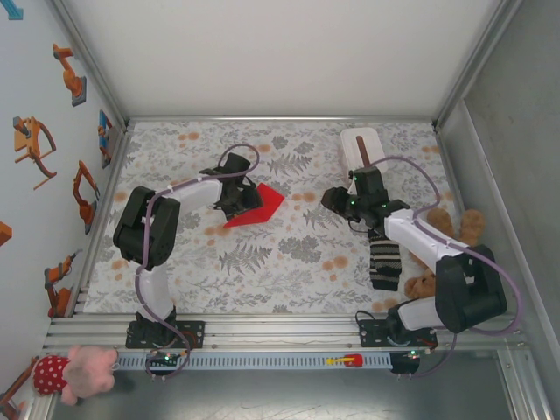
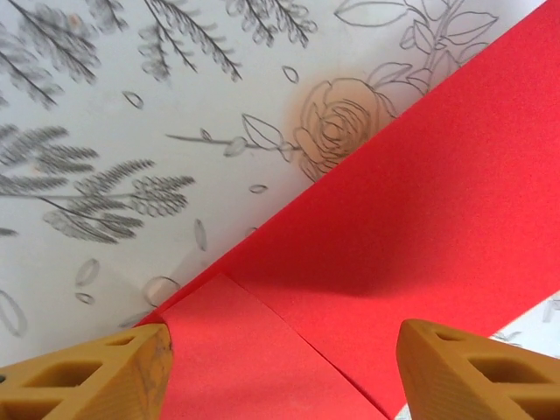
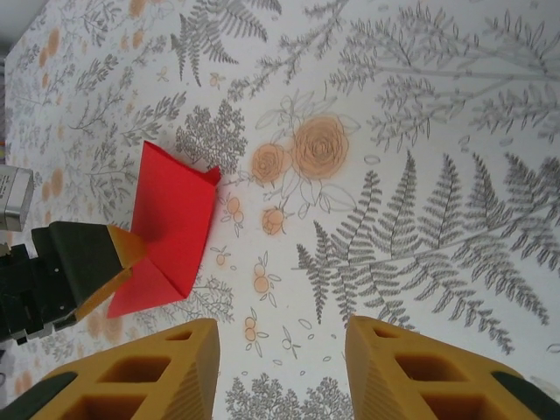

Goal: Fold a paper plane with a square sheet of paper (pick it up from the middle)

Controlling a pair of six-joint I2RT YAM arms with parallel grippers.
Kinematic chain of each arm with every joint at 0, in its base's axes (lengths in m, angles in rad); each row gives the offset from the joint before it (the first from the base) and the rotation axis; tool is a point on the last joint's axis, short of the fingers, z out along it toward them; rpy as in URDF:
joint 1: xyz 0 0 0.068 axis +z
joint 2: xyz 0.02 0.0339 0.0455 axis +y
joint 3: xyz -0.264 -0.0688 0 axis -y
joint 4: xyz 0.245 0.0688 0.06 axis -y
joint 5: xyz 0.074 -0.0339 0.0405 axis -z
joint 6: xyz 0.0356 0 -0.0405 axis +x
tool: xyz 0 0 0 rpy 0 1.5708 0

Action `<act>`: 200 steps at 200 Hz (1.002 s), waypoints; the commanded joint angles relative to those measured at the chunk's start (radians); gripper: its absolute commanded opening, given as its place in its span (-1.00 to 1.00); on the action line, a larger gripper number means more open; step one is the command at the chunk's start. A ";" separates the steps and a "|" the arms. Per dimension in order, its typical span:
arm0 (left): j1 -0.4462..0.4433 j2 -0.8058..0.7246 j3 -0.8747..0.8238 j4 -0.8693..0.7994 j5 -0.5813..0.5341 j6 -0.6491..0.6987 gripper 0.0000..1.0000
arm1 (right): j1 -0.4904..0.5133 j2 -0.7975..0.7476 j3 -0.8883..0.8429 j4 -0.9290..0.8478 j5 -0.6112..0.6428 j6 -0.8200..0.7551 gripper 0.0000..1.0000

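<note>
The square sheet of paper (image 1: pixel 265 204), creased into a four-sided shape, is lying on the desk (image 1: pixel 280 262) a little left of the middle, nearer the far edge. The left fingers (image 2: pixel 96 372) are standing spread wide over it, grasping nothing, probably to press a fold flat. The right fingers (image 3: pixel 411 367) are released too, hovering over bare desk, probably waiting to help. The right wrist view is showing a raised corner and one left fingertip touching the paper, while the left wrist view is showing the overlapping layers close up.

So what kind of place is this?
Probably a robot testing lab: white robot arms, left and right, bolted to a silver metal rail, a walled-in grey flowery tablecloth, and orange robot stickers.
</note>
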 commanded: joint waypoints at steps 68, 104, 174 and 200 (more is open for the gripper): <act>-0.114 -0.044 -0.188 0.176 0.142 -0.469 0.09 | 0.147 0.150 -0.156 0.365 -0.097 0.392 -0.26; -0.116 -0.051 -0.228 0.231 0.153 -0.525 0.00 | 0.194 0.216 -0.135 0.380 -0.077 0.431 -0.29; -0.112 -0.031 -0.239 0.249 0.189 -0.546 -0.02 | 0.224 0.324 -0.065 0.399 -0.097 0.433 -0.42; -0.110 -0.028 -0.247 0.256 0.193 -0.549 -0.02 | 0.224 0.339 -0.053 0.390 -0.090 0.429 -0.47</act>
